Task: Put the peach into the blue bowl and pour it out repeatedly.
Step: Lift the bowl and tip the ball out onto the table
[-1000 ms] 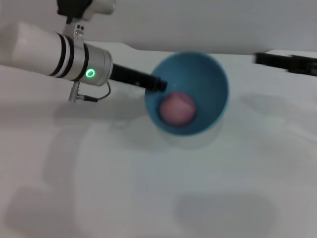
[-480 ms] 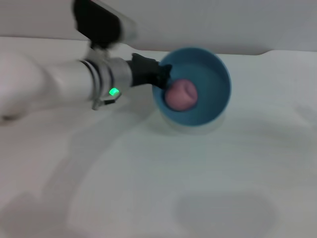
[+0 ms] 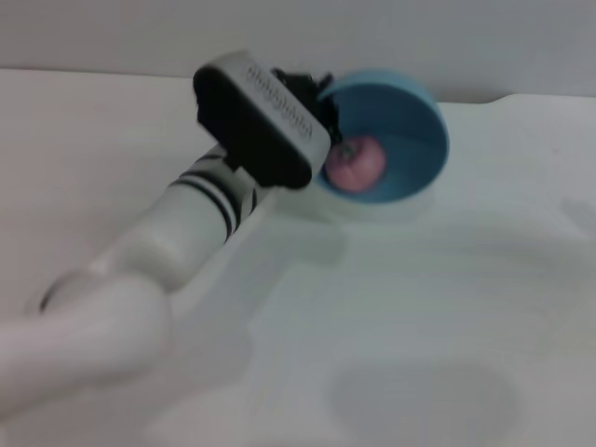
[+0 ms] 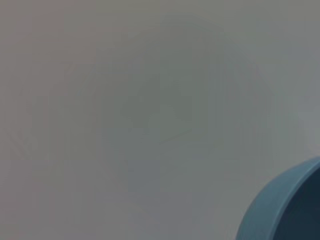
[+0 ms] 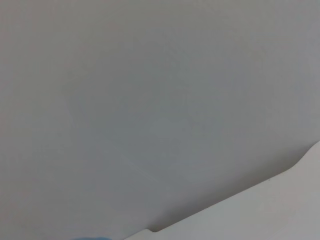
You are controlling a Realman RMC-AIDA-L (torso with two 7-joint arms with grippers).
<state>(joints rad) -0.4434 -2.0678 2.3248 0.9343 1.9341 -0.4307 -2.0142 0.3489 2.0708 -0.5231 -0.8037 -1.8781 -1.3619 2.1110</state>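
Observation:
The blue bowl (image 3: 400,130) is at the far middle of the white table, tipped with its opening toward me. The peach (image 3: 357,166) lies inside it, low against the near-left wall. My left gripper (image 3: 324,101) reaches in from the lower left and is shut on the bowl's left rim; the black wrist housing (image 3: 261,121) covers most of the fingers. In the left wrist view only a piece of the bowl's rim (image 4: 280,210) shows against the grey wall. My right gripper is out of view.
The white table (image 3: 419,307) runs back to a grey wall (image 3: 186,28). A step in the table's far edge (image 3: 503,96) lies just right of the bowl. The right wrist view shows only the wall and a table edge (image 5: 240,200).
My left arm has swung round and now reaches from the lower left. The bowl has moved a little back and to the right, still tipped, with the peach still inside.

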